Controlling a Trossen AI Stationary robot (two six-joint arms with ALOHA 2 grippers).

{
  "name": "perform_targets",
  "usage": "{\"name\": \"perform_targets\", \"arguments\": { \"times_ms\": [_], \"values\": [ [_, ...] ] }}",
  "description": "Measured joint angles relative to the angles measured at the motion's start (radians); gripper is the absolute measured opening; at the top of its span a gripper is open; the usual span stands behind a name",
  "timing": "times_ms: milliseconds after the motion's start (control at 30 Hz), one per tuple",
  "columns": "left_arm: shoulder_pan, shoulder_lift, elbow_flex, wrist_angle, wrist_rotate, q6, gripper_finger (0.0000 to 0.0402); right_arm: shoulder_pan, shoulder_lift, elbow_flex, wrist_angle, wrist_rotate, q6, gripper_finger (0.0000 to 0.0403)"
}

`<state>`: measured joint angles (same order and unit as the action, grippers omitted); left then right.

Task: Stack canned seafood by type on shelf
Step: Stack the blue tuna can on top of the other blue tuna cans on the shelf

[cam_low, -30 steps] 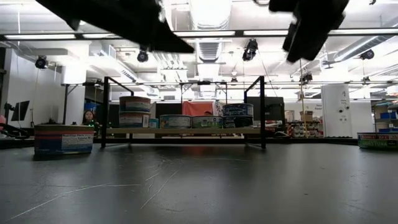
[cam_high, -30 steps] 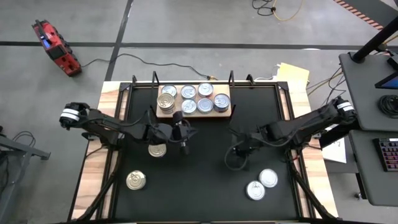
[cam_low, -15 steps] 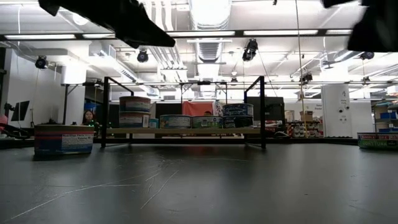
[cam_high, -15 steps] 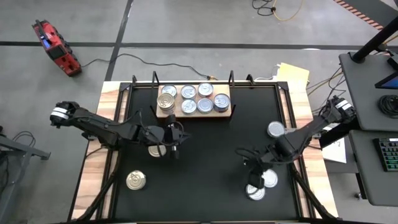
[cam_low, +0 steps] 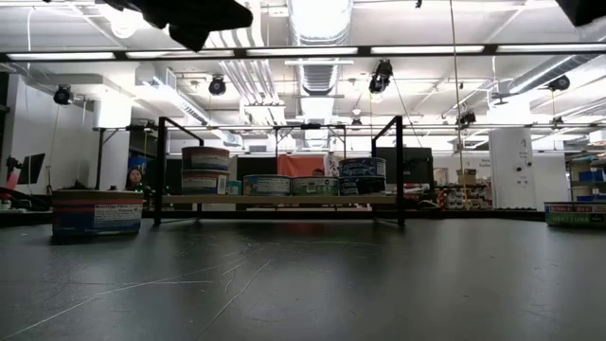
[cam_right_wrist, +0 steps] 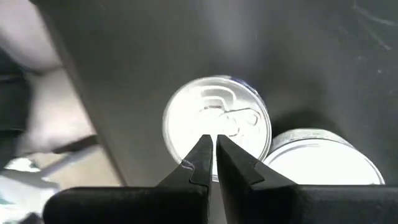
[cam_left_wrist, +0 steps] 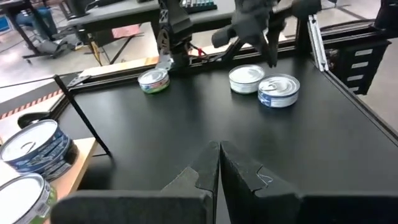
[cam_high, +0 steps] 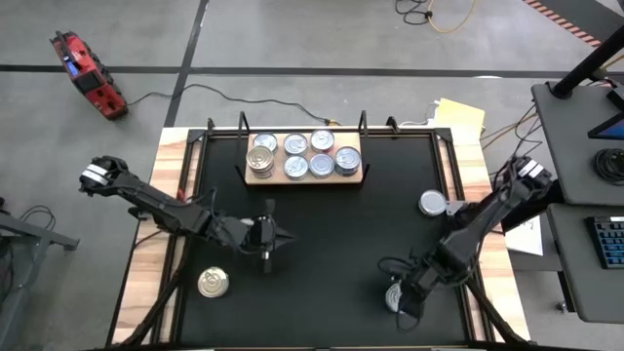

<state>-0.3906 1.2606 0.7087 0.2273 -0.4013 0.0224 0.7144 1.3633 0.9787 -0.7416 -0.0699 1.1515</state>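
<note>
right gripper [cam_right_wrist: 212, 138]: jaws shut, empty, directly above silver-topped tuna can [cam_right_wrist: 216, 122]. left gripper [cam_left_wrist: 219, 149]: shut, empty, farther off.

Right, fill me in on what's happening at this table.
Two robot arms are sorting canned seafood onto the shelf, a wooden board at the table's far edge that already carries several cans. The right claw, shut and empty, hovers over two silver cans near the front right. The left claw, also shut and empty, hangs mid-table. A gold-topped can and another silver can wait loose.
</note>
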Motion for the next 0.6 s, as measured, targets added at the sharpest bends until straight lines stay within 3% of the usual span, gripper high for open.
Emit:
{"name": "perform_targets", "arguments": {
  "times_ms": [467,600],
  "values": [
    [-0.088,0.001,-0.001,0.058,-0.028,-0.038,0.0000,0.014,0.198,0.001,0.060,-0.008,-0.094,0.0013],
    [-0.121,0.001,-0.002,0.074,-0.028,-0.063,0.0000,0.013,0.219,0.004,0.099,0.045,-0.120,0.0013]
  ]
}}
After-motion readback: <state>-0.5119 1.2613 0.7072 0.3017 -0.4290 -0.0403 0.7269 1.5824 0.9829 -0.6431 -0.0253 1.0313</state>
